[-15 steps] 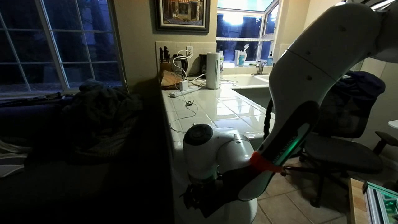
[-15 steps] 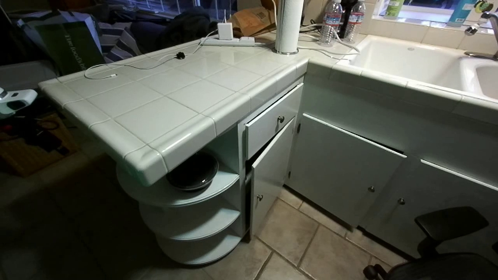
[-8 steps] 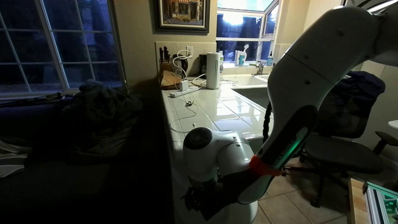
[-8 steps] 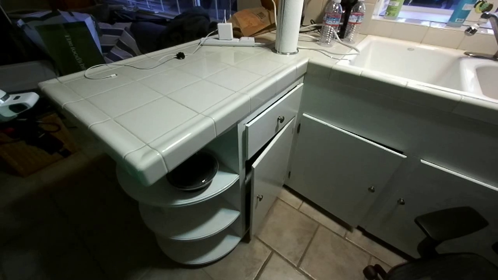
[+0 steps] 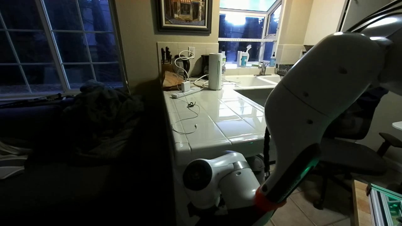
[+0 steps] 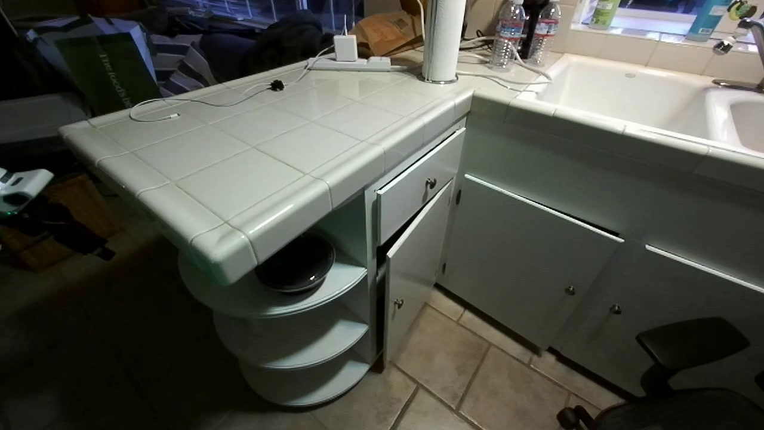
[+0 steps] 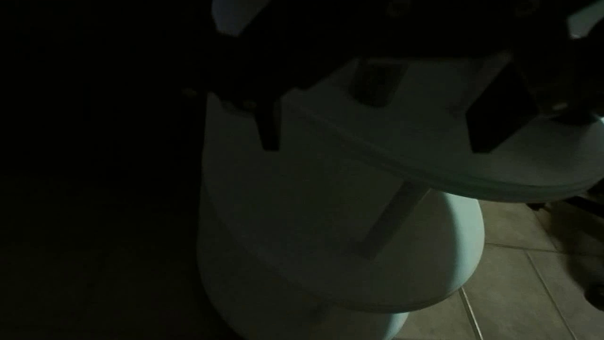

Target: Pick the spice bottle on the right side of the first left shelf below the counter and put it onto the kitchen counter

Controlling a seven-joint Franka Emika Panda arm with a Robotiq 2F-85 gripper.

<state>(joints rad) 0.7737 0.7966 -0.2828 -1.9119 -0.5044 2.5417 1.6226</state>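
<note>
The kitchen counter (image 5: 204, 117) is white and tiled; it also shows in an exterior view (image 6: 268, 179). Under its end are rounded white shelves. In the wrist view a dark, upright cylinder, seemingly the spice bottle (image 7: 377, 87), stands on the top shelf (image 7: 424, 141); its upper part is hidden behind the gripper's dark body. I cannot make it out in the exterior views. My gripper (image 7: 376, 148) is open, its fingers wide apart, with the bottle showing between and beyond them. In an exterior view the dark gripper (image 6: 105, 252) is left of the shelves, apart from them.
A dark bowl (image 6: 298, 266) sits on the top shelf. A thin cable (image 6: 227, 103), a power strip (image 6: 352, 63) and a paper towel roll (image 6: 441, 42) are on the counter. A cabinet door (image 6: 418, 269) stands ajar. A chair (image 5: 342, 150) is beside the arm.
The arm and hand have moved down, now lower than the counter's end in an exterior view. The gripper's tip has shifted slightly down and towards the shelves. The counter things have not moved.
</note>
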